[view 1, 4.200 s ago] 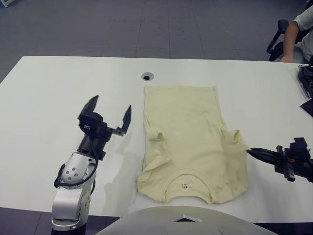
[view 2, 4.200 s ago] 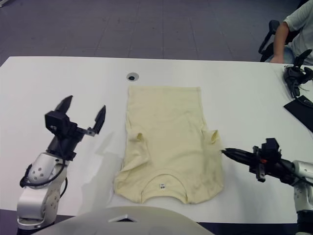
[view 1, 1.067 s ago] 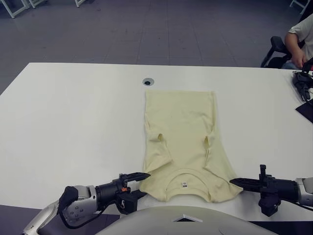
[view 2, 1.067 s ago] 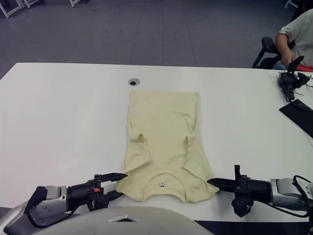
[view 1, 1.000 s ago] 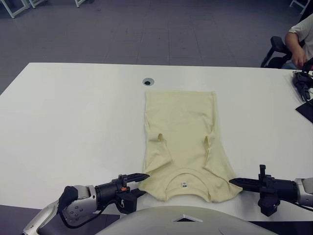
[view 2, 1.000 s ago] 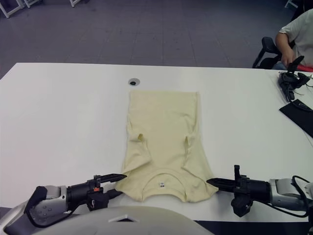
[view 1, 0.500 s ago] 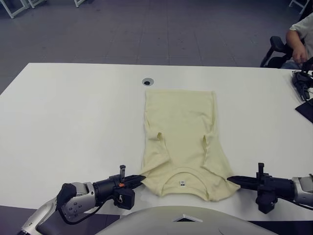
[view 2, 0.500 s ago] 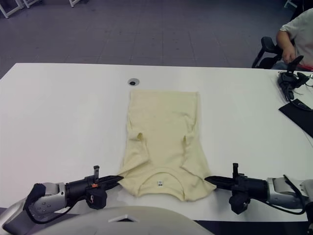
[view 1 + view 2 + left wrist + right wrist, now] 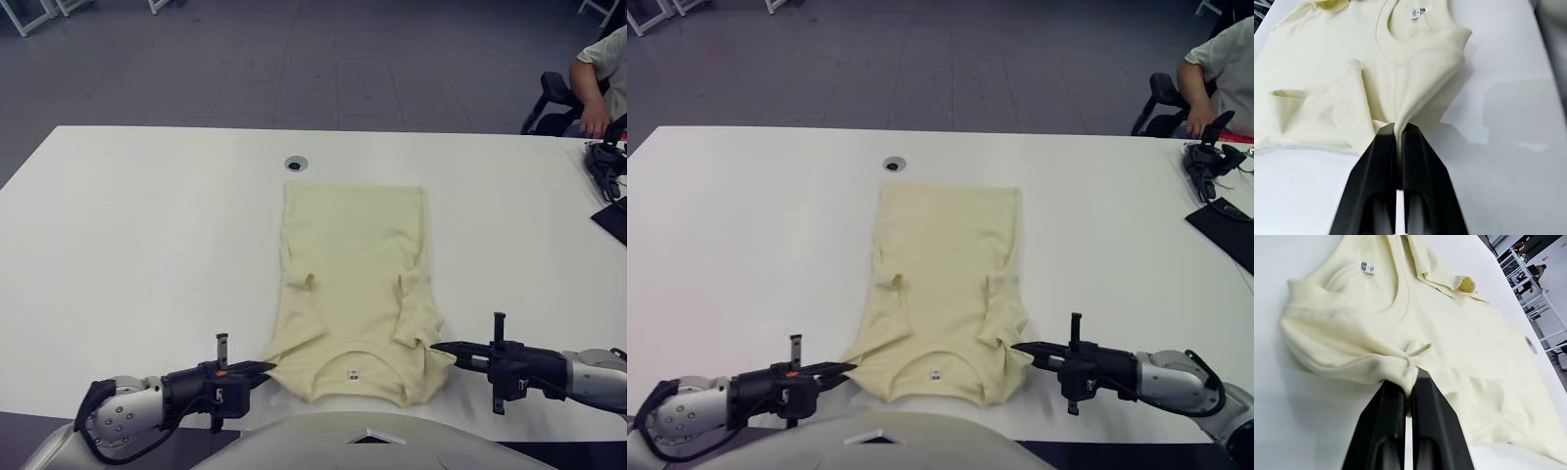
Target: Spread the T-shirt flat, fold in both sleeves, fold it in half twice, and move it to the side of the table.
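Observation:
A pale yellow T-shirt point(image 9: 353, 264) lies on the white table point(image 9: 147, 235), collar toward me, both sleeves folded in over the body. My left gripper point(image 9: 266, 367) is shut on the shirt's near left shoulder corner point(image 9: 1399, 125), low at the table's front edge. My right gripper point(image 9: 439, 347) is shut on the near right shoulder corner point(image 9: 1406, 374), where the cloth bunches and lifts slightly. The collar with its small label point(image 9: 354, 372) sits between the two grippers.
A round cable hole point(image 9: 295, 164) sits just beyond the shirt's far hem. Black items point(image 9: 609, 181) lie at the table's right edge, and a seated person point(image 9: 598, 78) is beyond that corner. Bare table stretches wide to the left.
Both grippers have closed in on the shirt's near corners and shut on them. The shoulder edge has been drawn inward and bunched, and the shirt sits slightly more to the left.

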`<state>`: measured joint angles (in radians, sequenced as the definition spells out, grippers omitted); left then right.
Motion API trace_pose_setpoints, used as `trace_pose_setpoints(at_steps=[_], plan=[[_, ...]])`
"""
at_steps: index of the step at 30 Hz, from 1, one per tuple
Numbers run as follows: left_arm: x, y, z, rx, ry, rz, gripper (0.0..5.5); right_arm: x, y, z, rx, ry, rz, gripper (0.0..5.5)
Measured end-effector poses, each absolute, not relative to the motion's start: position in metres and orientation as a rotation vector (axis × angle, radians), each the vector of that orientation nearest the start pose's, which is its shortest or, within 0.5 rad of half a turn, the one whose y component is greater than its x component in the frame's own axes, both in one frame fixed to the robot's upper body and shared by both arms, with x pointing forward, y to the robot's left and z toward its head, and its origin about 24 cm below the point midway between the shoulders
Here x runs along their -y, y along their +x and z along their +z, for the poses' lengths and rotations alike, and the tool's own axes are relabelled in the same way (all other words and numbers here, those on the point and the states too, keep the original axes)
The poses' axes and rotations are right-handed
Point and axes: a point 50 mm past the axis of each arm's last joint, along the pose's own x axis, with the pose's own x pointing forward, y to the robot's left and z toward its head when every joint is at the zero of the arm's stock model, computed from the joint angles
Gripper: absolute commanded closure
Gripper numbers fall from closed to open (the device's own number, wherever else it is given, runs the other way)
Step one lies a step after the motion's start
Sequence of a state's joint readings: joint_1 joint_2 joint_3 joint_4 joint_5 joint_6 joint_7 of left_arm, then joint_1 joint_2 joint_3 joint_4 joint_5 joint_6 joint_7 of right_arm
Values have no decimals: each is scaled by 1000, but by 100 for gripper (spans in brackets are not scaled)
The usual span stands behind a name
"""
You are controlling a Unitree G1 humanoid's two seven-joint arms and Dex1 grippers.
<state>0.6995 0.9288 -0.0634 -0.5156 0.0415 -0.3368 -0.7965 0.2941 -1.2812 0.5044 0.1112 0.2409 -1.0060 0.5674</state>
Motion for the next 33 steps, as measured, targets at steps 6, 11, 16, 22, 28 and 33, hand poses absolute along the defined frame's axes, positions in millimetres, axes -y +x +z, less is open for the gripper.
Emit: trace_pose_setpoints(at_steps=[6, 11, 16, 22, 28, 33], plan=[[-223, 74, 99, -368, 704, -1286, 549, 245, 117, 97, -186, -373, 1464, 550], [-215, 59, 153, -342, 716, -1412, 549, 243, 111, 129, -313, -165, 1568, 550], [-218, 63, 176, -327, 750, -1436, 549, 243, 106, 132, -342, -120, 1589, 550], [-226, 103, 178, -335, 871, -1493, 549, 239, 128, 134, -287, -220, 1532, 550], [-225, 163, 169, -297, 941, -1469, 549, 246, 180, 133, -176, -340, 1350, 550], [-214, 233, 152, -210, 1021, -1329, 549, 253, 237, 129, -91, -455, 1188, 550]])
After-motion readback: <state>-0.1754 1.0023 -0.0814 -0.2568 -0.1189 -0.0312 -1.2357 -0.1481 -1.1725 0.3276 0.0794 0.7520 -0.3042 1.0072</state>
